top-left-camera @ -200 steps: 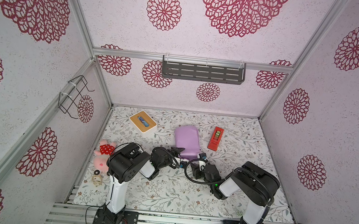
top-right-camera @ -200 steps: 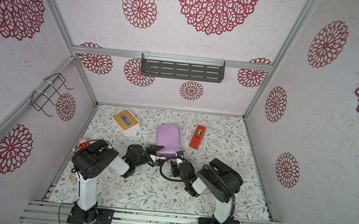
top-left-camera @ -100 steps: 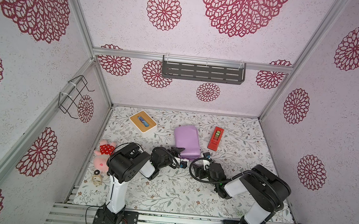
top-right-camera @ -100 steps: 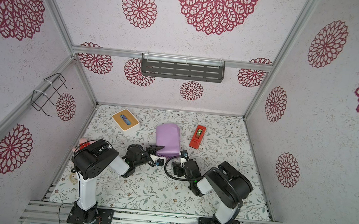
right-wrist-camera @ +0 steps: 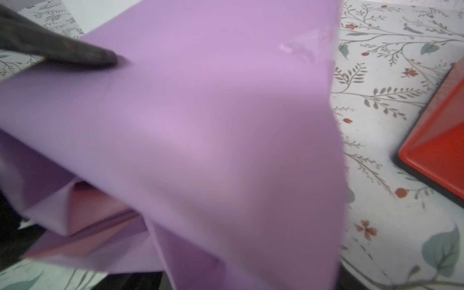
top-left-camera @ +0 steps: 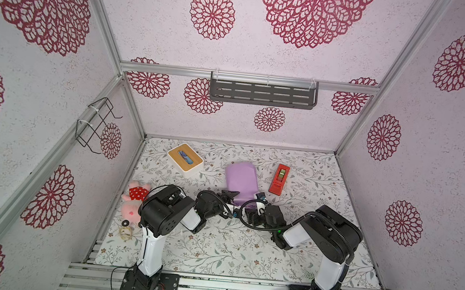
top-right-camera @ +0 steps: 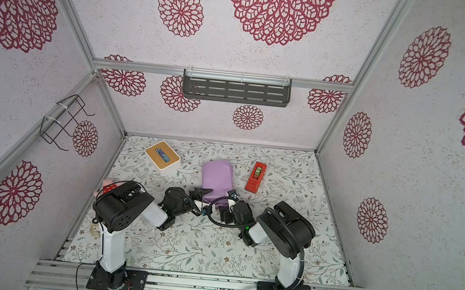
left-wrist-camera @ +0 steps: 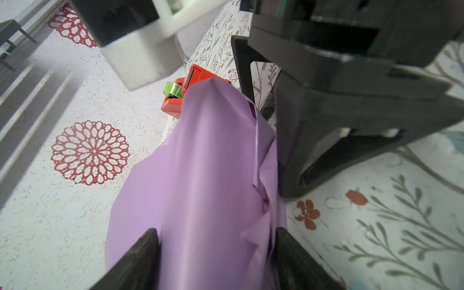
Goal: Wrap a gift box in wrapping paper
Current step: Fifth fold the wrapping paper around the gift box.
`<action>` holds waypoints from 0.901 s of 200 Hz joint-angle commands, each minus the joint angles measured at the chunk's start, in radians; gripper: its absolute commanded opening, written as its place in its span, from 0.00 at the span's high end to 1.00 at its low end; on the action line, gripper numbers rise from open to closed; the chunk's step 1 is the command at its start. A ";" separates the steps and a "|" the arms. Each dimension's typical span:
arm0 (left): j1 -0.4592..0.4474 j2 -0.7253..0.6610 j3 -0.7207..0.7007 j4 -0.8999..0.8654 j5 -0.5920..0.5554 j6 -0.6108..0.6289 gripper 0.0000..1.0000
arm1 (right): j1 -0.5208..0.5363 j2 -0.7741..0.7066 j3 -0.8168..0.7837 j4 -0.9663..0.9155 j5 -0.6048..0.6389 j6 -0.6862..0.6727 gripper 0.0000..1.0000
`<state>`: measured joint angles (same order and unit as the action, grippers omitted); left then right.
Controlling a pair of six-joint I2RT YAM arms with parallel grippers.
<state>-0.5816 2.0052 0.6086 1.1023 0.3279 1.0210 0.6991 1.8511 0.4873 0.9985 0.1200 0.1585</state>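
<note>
Right, the wrapping paper (top-left-camera: pixel 241 178) sits mid-table, lilac side out, folded round the gift box, which is wholly hidden. Open floral table covering (top-left-camera: pixel 215 251) stretches toward 6 o'clock. The red tape dispenser (top-left-camera: pixel 279 179) stands near at the parcel's 3 o'clock, and the wooden-topped box (top-left-camera: pixel 185 158) is farther off at 10 o'clock. The left gripper (left-wrist-camera: pixel 217 233) straddles the paper's 6 o'clock end, fingers (right-wrist-camera: pixel 75 50) wide and touching it; pinching or only bracing, I cannot tell. The right gripper (top-left-camera: pixel 260 200) stands spread apart beside that end. Only the right wrist view shows pink folds inside, though blurred; cables cross the fingertips in both top views.
</note>
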 commanded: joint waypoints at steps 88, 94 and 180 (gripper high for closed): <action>0.003 0.006 -0.002 -0.049 0.007 -0.050 0.18 | -0.004 -0.053 -0.009 0.122 -0.039 0.089 0.33; 0.003 0.005 0.000 -0.048 0.008 -0.058 0.17 | -0.004 -0.052 -0.011 0.126 -0.041 0.094 0.33; 0.001 0.007 0.011 -0.074 -0.048 -0.042 0.29 | -0.004 -0.050 -0.034 0.172 -0.056 0.166 0.37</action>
<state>-0.5816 2.0052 0.6186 1.0969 0.3031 0.9771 0.6983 1.8378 0.4633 1.0908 0.0803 0.2790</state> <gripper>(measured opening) 0.727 0.631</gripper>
